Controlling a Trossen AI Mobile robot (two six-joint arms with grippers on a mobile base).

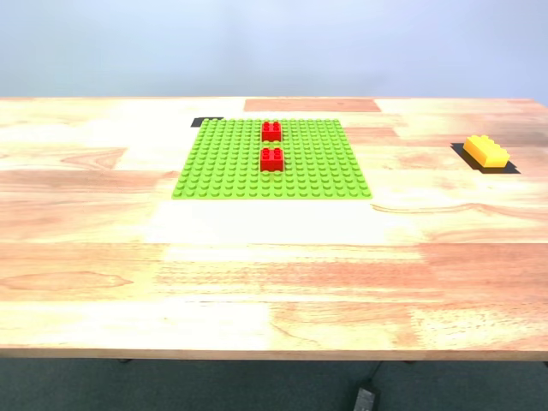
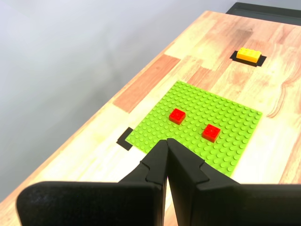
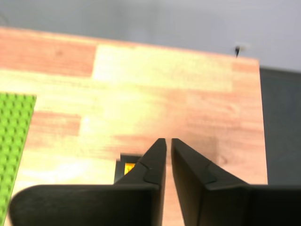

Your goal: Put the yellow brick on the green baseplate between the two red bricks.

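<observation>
Yellow brick (image 1: 485, 151) is seen on a black patch, well apart from the green baseplate (image 1: 325, 175). Both grippers (image 2: 167, 141) (image 3: 167, 140) are held nearly closed, empty; the narrow gap between the red bricks (image 1: 271, 131) (image 1: 271, 159) risks being missed.

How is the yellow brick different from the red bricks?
The yellow brick is longer, about two red ones end to end; each of the two red bricks is roughly square. The yellow brick sits on a dark patch on the bare wooden table, off toward the exterior view's right, while the red bricks sit on the green baseplate. All are small studded toy bricks.
</observation>
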